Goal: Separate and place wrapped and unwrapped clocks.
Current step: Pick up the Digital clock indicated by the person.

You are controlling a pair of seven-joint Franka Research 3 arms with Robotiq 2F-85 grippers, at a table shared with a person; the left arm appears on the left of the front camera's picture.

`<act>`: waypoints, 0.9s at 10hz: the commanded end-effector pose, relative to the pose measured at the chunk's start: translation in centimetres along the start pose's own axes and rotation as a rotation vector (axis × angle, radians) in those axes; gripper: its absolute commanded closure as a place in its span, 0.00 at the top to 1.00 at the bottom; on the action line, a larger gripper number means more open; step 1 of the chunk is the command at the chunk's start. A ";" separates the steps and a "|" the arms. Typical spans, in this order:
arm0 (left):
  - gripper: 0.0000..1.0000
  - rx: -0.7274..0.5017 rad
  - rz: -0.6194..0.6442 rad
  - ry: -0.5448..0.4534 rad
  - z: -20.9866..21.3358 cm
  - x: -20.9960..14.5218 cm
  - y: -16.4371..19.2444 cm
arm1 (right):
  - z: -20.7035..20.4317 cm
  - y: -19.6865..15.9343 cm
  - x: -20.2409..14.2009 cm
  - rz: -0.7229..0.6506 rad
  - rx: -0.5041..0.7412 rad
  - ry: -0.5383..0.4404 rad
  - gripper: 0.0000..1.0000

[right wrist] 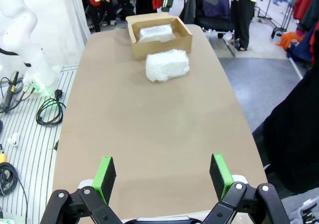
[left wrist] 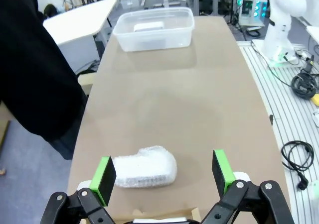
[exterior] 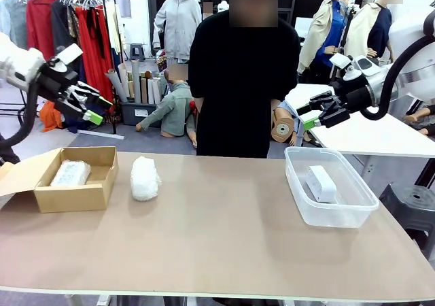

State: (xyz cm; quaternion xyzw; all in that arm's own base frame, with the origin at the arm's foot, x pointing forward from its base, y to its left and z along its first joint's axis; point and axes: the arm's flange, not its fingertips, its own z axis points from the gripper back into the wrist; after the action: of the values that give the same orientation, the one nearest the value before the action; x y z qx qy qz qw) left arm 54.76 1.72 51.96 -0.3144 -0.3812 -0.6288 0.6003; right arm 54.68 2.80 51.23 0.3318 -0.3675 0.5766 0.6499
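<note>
Bubble-wrapped bundle lies on the counter; left tool and right tool hang spread, empty; its squashy wrap could slip from a shallow pinch

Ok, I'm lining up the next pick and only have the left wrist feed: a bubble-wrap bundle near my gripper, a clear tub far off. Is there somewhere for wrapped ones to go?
Observer: Yes, an open cardboard box sits right beside the bubble-wrap bundle, at the left arm's end of the table.
Operator: Anything in it?
Observer: One bundle in clear plastic lies inside.
Operator: Where's the other arm?
Observer: The right gripper hangs open and empty in the air over the clear tub's end of the table.
</note>
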 end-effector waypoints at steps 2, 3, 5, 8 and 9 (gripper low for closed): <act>1.00 0.026 -0.028 -0.072 1.3 -0.1 0.5 | 0.1 0.0 0.1 0.003 -0.001 0.001 1.00; 1.00 0.028 -0.027 -0.077 1.3 0.0 0.5 | 0.1 0.0 0.1 0.003 -0.001 0.001 1.00; 1.00 0.037 -0.018 -0.067 1.0 0.0 0.7 | 0.1 0.0 0.1 0.003 -0.001 0.001 1.00; 1.00 0.020 -0.016 -0.052 1.5 0.0 0.3 | 0.1 0.0 0.1 0.003 -0.001 0.001 1.00; 1.00 0.020 -0.016 -0.052 1.5 0.0 0.3 | 0.1 0.0 0.1 0.003 -0.001 0.001 1.00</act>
State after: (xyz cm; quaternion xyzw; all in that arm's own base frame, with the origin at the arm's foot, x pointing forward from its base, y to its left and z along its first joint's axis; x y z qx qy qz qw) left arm 55.20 2.86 52.45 -0.3223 -0.4052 -0.6203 0.5893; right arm 54.68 2.80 51.24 0.3318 -0.3675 0.5766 0.6499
